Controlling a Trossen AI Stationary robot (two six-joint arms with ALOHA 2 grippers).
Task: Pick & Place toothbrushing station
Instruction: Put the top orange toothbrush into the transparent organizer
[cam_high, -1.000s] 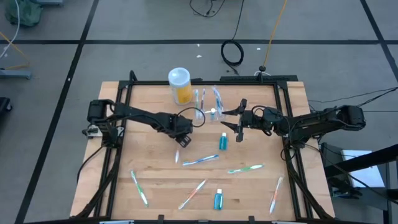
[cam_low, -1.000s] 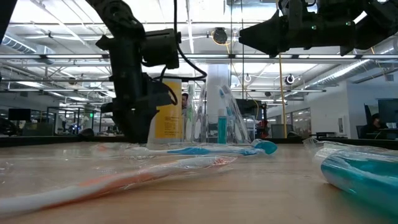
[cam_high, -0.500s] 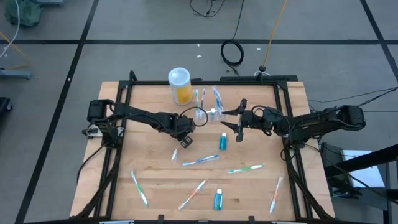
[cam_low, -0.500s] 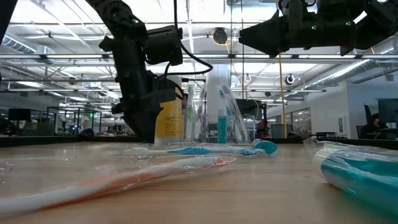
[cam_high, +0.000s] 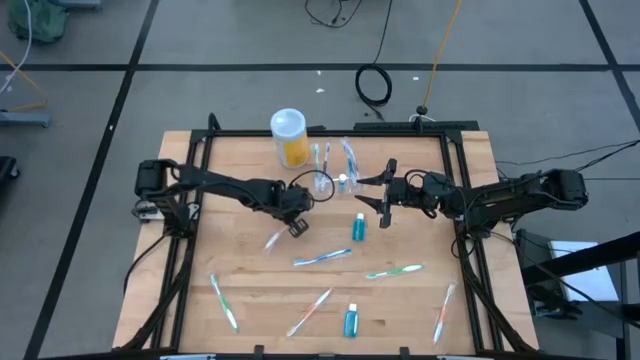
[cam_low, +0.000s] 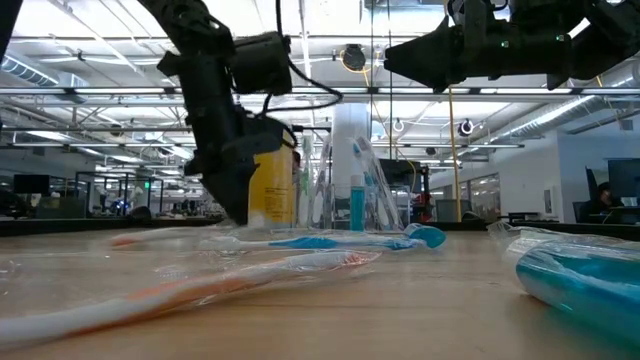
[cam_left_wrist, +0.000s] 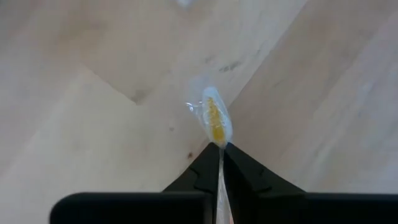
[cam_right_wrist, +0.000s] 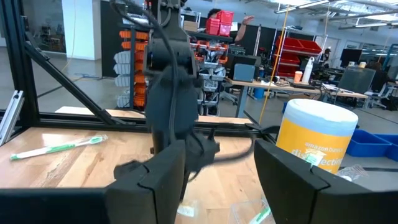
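The see-through toothbrushing station (cam_high: 331, 168) stands at the table's far middle with brushes upright in it. It also shows in the low view as the station (cam_low: 350, 190). Just near and left of it, my left gripper (cam_high: 296, 226) is shut on a wrapped toothbrush (cam_high: 273, 238) with a yellow-orange head (cam_left_wrist: 214, 121). My right gripper (cam_high: 372, 196) hangs open to the right of the station. Nothing is between its fingers (cam_right_wrist: 155, 174). My left gripper pinches the wrapped toothbrush between its two fingertips, just behind the head (cam_left_wrist: 219, 147). The head sticks out past the tips and the handle runs back between the fingers, so they lie along the brush. Whether the brush is clear of the table I cannot tell.
A yellow cup with a white top (cam_high: 288, 137) stands left of the station. Several wrapped toothbrushes lie on the near half, among them a blue one (cam_high: 322, 258) and a green one (cam_high: 395, 270). There are also two teal tubes (cam_high: 358, 227) (cam_high: 350, 320). Black frame rails (cam_high: 196, 200) border the table.
My left gripper has shut on the wrapped toothbrush. The brush has swung and shifted toward the table's left and far side; it now points out from the fingertips, where before it lay loose below them. My right gripper has kept still.
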